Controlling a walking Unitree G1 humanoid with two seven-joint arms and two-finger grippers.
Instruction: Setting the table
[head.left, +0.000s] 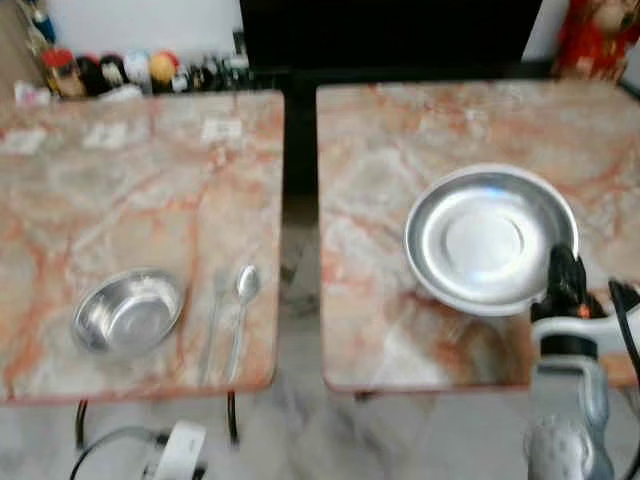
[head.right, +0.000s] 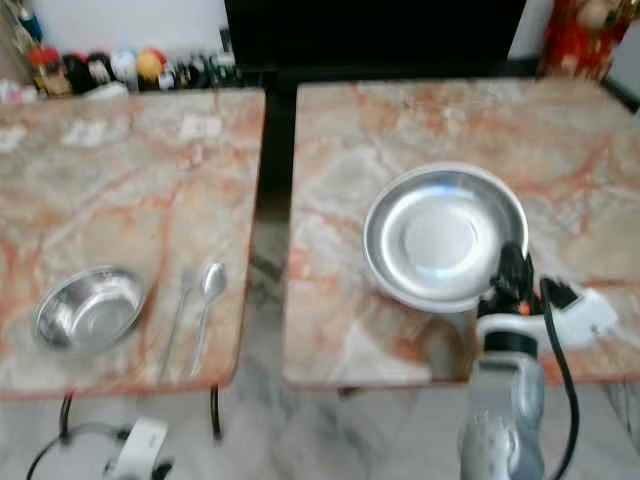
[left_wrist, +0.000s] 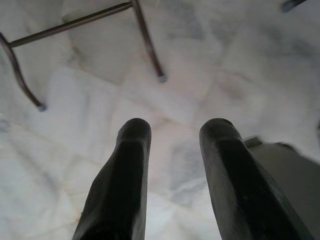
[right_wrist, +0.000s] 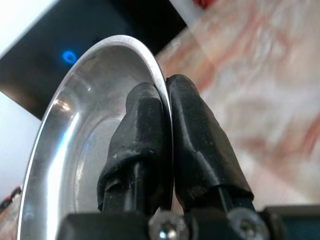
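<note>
Round shiny steel plate (head.left: 487, 240) is hovering over the right pink-marble worktop (head.left: 400, 150), its rim pinched by the right tool (right_wrist: 167, 125). Small steel bowl (head.left: 128, 312), fork (head.left: 214, 318) and spoon (head.left: 243, 300) are lying on the left worktop (head.left: 120, 190); plate placement seems unfinished. Left tool (left_wrist: 172, 150) is hanging released.

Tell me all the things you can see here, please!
Tables: two, pink-orange marble, side by side with a gap between.
Plate: one, silver, above the right table, its near rim pinched by the right gripper.
Bowl: one, silver, near front of the left table.
Spoon: one, silver, right of the bowl.
Fork: one, silver, blurred, between bowl and spoon.
Small figurines: several, mixed colours, behind the left table.
Floor: white marble.
Right gripper: black fingers shut on the plate's rim.
Left gripper: black fingers open, hanging over the floor.
</note>
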